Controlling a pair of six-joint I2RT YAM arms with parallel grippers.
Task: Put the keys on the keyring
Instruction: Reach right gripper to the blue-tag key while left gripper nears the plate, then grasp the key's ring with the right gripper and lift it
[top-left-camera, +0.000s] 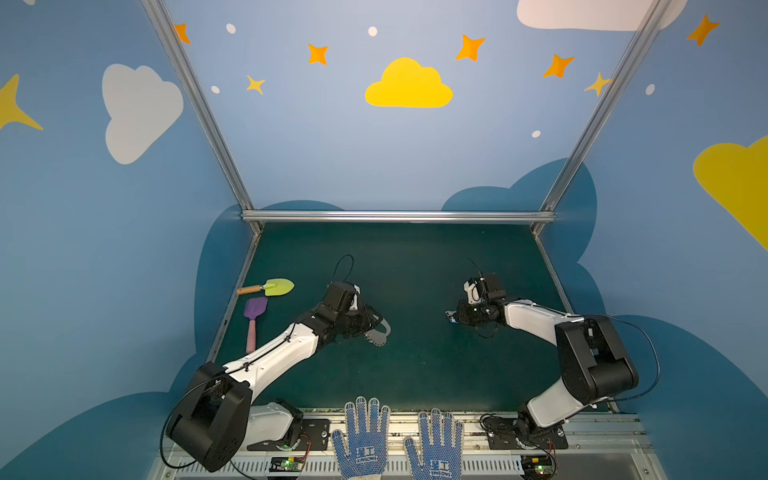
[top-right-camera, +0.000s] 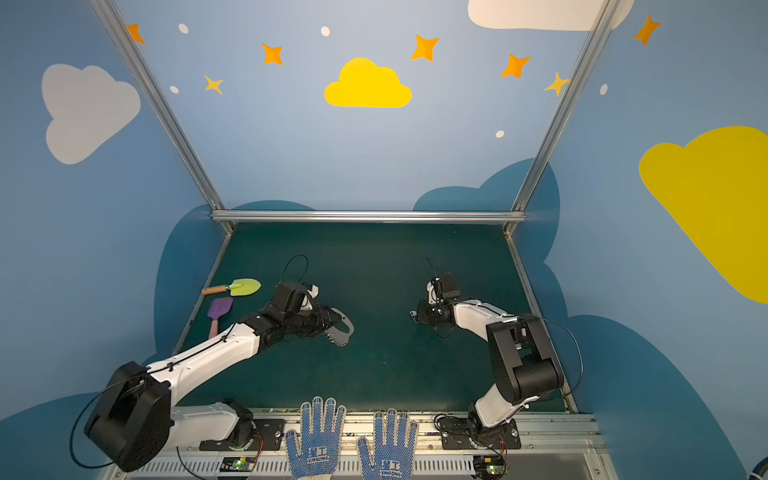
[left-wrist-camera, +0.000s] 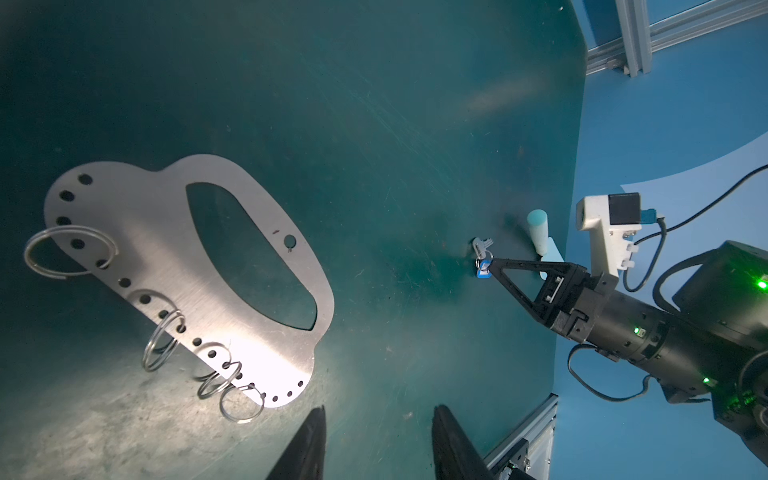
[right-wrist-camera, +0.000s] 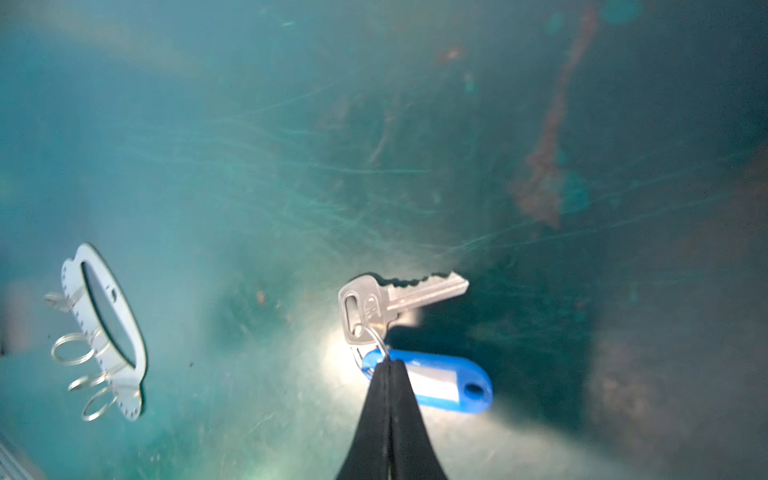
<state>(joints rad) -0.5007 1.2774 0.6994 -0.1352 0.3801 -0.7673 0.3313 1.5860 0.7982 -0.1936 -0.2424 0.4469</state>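
Note:
The keys, a silver key (right-wrist-camera: 399, 297) joined by a small wire ring to a blue-and-white tag (right-wrist-camera: 446, 384), are at the right of the green mat. My right gripper (right-wrist-camera: 388, 363) is shut, its tips pinching the keys where the ring meets the tag; the left wrist view shows that pinch on the keys (left-wrist-camera: 482, 253) too. The keyring (left-wrist-camera: 166, 257), a flat grey plate with an oval cutout and several wire rings, lies left of centre in both top views (top-left-camera: 380, 332) (top-right-camera: 343, 330). My left gripper (left-wrist-camera: 380, 419) is open and empty beside the plate, not touching it.
A green toy spade (top-left-camera: 276, 286) and a purple one (top-left-camera: 253, 316) lie at the mat's left edge. A pale blue spade (left-wrist-camera: 540, 237) lies just behind the keys. Two dotted work gloves (top-left-camera: 365, 436) rest on the front rail. Aluminium frame posts border the mat.

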